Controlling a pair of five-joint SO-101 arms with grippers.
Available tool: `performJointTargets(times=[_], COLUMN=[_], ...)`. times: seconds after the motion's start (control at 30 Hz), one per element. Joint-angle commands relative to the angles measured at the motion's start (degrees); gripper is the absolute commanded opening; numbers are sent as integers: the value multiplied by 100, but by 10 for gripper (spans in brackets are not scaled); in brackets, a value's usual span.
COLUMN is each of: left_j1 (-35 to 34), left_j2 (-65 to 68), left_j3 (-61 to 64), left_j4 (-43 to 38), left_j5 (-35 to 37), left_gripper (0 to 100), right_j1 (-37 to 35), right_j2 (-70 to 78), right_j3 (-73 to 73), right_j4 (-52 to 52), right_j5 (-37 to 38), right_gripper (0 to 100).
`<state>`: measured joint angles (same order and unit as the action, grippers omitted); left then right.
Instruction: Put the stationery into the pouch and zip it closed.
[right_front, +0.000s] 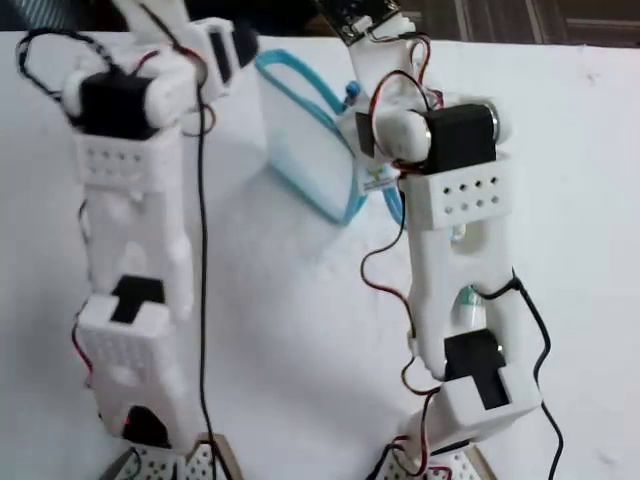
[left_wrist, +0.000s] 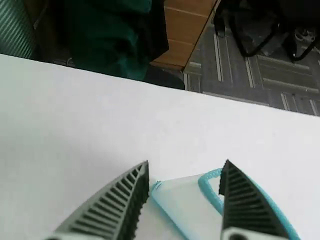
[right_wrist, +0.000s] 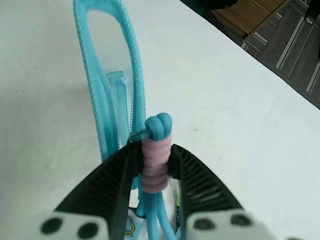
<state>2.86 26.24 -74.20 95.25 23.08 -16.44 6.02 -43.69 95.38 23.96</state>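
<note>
The see-through pouch (right_front: 305, 150) with blue trim lies on the white table between the two arms. My right gripper (right_wrist: 152, 150) is shut on the zipper pull (right_wrist: 155, 155), a pink-wrapped cord with a blue knot, at the pouch's (right_wrist: 87, 65) edge. Open and with nothing held, my left gripper (left_wrist: 186, 165) hovers over the far corner of the pouch (left_wrist: 185, 200). The left arm's end (right_front: 225, 50) is at the pouch's far left corner in the high view. A small white and green thing (right_front: 468, 305) lies mostly hidden under the right arm (right_front: 450, 200).
The white table (right_front: 300, 320) runs out to a far edge (left_wrist: 240, 97), with floor and furniture beyond it. Black and red cables (right_front: 203, 250) hang along both arms. Both arm bases (right_front: 170, 460) stand at the near edge.
</note>
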Motion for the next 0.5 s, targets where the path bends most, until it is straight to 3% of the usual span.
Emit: performJointTargets(times=[0.0,0.23,0.37,0.47], left_j1=[303,330,330,321], left_j2=[13,251,400,549], left_j3=[-290,18,220,273], left_j4=[44,-299,-457,-712], left_j5=[-492,-993,-1591,-1714], left_gripper=[244,238,111,88], right_j1=[4,4,31,48], right_j2=[13,4,4,4], right_j3=[79,79,79,79], right_j4=[22,31,22,22], right_j5=[44,44,44,44], right_gripper=[18,18,18,18])
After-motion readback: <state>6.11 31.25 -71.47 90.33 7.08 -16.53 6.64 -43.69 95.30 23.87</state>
